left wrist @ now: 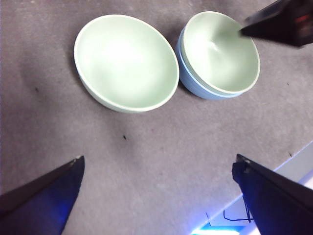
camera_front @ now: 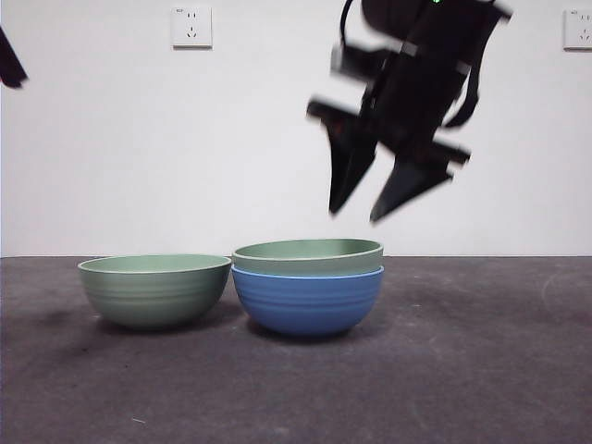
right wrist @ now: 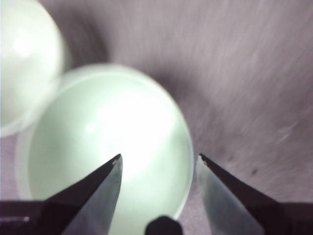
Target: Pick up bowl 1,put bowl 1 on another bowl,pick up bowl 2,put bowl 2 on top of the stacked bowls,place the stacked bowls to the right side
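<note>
You have the blue bowl (camera_front: 307,301) as landmark, standing on the dark grey table (camera_front: 462,370). One pale green bowl (camera_front: 307,252) is nested in it, rim showing just above the blue rim. A second pale green bowl (camera_front: 154,289) sits on the table just beside the blue bowl; from the pictures you cannot tell whether the two touch. Your right gripper (camera_front: 370,202) is in the air above the blue bowl, blurred, jaws apart and holding nothing. Your left gripper (left wrist: 156,196) is high over the table, well apart from the blue bowl, jaws wide apart, empty. Two wall sockets (camera_front: 191,26) show on the white wall behind.
</note>
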